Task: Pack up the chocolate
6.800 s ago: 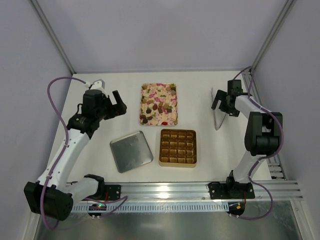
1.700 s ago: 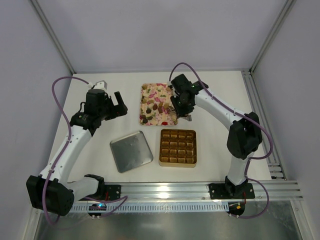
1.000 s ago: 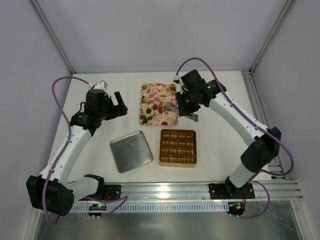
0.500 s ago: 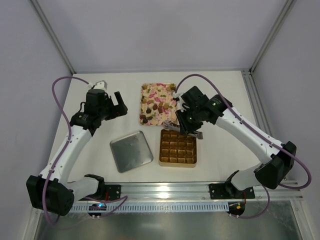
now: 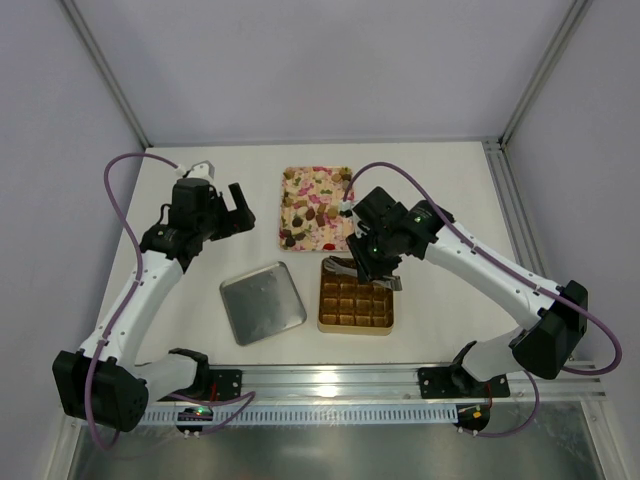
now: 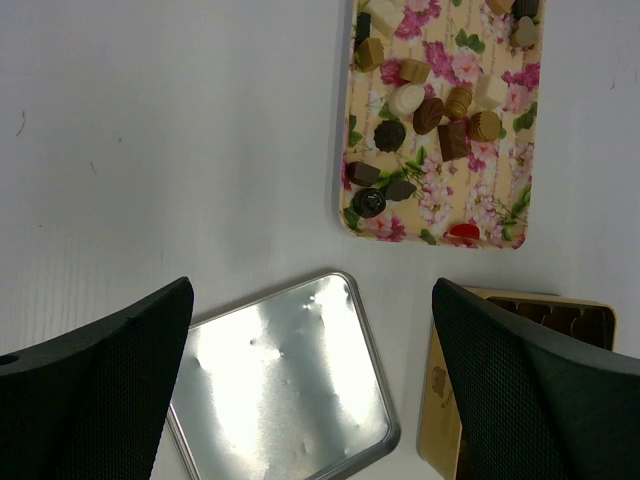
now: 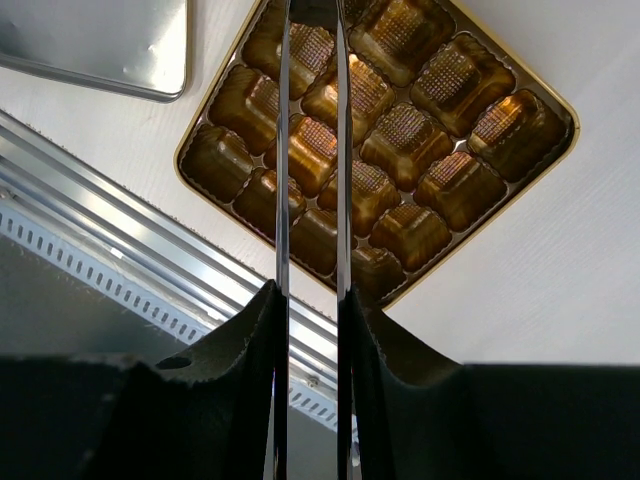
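Note:
The chocolate (image 5: pixel 318 208) lies scattered on a pink floral tray (image 5: pixel 288 190), also seen in the left wrist view as chocolate (image 6: pixel 430 110) on the tray (image 6: pixel 352 200). My right gripper (image 5: pixel 372 262) is shut on metal tongs (image 7: pixel 282 150), whose blades reach out over the far left cells of the gold box (image 7: pixel 575 120). Something small and dark sits between the blade tips at the frame's top edge; I cannot tell what it is. The box's cells look empty. My left gripper (image 5: pixel 235 210) hovers open left of the tray, holding nothing.
A silver lid (image 5: pixel 262 302) lies flat left of the gold box (image 5: pixel 356 329) and shows under my left gripper (image 6: pixel 310 400) as the lid (image 6: pixel 290 380). The aluminium rail (image 5: pixel 330 380) runs along the near edge. Walls close the back and both sides.
My right arm has swung from over the floral tray toward the near side, carrying the tongs to the gold box. The left arm has stayed still and open.

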